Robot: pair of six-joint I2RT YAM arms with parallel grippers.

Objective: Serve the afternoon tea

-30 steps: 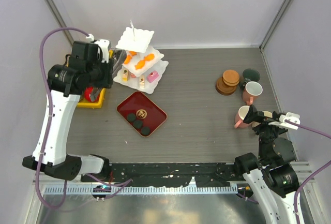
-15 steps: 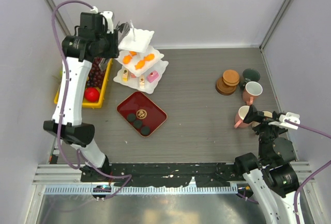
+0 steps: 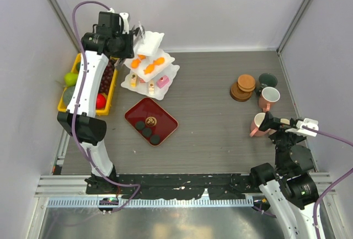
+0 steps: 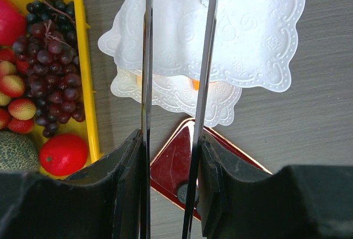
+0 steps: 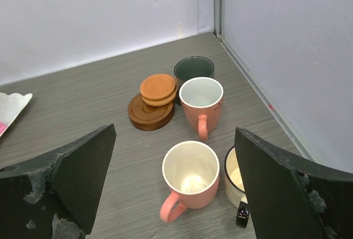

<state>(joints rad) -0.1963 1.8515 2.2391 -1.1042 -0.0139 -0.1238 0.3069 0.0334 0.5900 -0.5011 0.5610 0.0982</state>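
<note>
My left arm has swung off the yellow plastic fruit tray point(image 4: 84, 51) and reached back. The left tool point(image 4: 171, 156) now hangs over the top tier of the white three-tier scalloped stand point(image 3: 156, 39), clamped on the long metal tongs point(image 4: 207, 57). I read that as lining up to load pastries. The right tool point(image 3: 276, 124) hasn't moved, jaws wide apart above the pink, green and beige mugs point(image 5: 191, 175), all empty, beside the stacked round brown coasters point(image 5: 157, 87).

The top tier looks bare. Small orange pastries point(image 3: 149, 65) sit on the middle one, pink-and-cream pastries point(image 3: 161, 81) on the bottom. The dark red tray point(image 3: 165, 118) on the grey desk point(image 3: 209, 95) holds the black round pastries point(image 3: 148, 131). The yellow tray holds grapes point(image 4: 52, 68), a red fruit point(image 4: 63, 154) and a melon point(image 4: 16, 159).
</note>
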